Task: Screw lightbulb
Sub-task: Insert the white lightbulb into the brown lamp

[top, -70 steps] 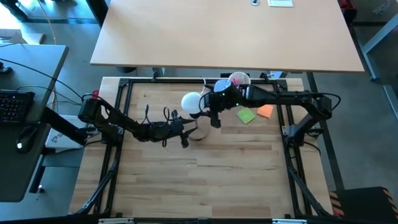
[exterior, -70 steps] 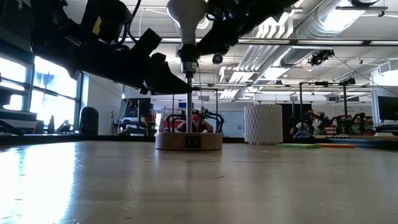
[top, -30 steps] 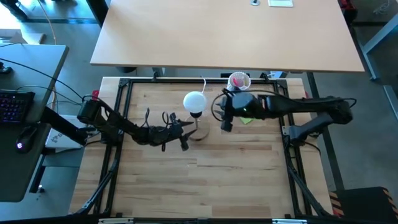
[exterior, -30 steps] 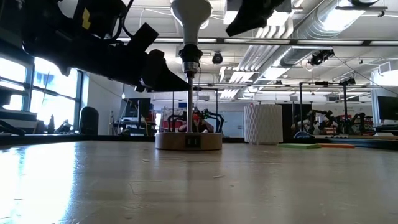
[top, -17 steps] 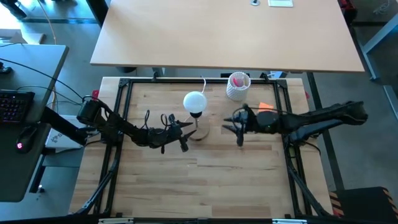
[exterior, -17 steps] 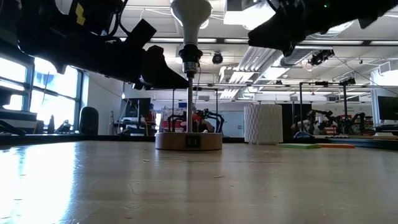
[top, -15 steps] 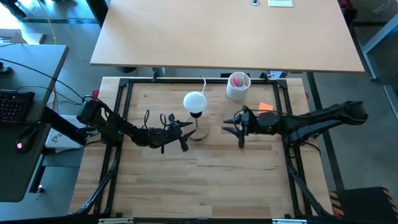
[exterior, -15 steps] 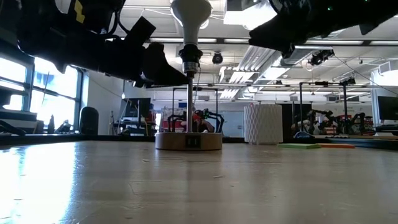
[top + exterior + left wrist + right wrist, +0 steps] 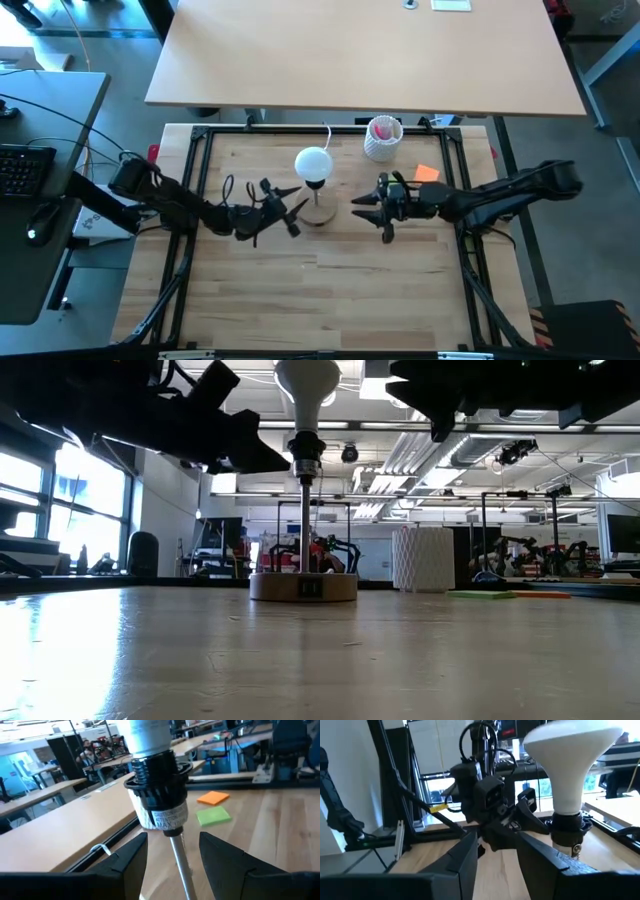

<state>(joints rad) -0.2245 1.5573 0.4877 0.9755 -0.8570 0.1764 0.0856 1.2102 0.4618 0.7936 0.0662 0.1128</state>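
The left pincer (image 9: 287,213) sits just beside the lamp's thin pole, on the left side of the wooden base. In its own wrist view its two fingers (image 9: 127,862) stand apart, one on each side of the pole (image 9: 181,865), and they hold nothing. I think it waits there to keep the lamp from tipping or turning.

The right pincer (image 9: 362,205) is on the other side of the lamp, a little way off. Its fingers (image 9: 465,857) are partly open too, and nothing is in them. It points at the lamp, so it looks ready to reach in if the bulb needs one more twist.

The lightbulb (image 9: 313,163) is up on top of the lamp. Its neck sits down in the black socket (image 9: 157,802), and it stands straight. From the low view you can see the white bulb (image 9: 307,385) above the socket, the pole under it, and the round wooden base (image 9: 303,586) flat on the table (image 9: 330,280). To me the screwing looks done, or almost done.

Farther back stands a white cup (image 9: 382,138) with holes and something pink inside. An orange note (image 9: 427,173) lies near the right arm, and a green one (image 9: 214,816) lies next to it. None of these is close to the lamp, so nothing blocks the way.
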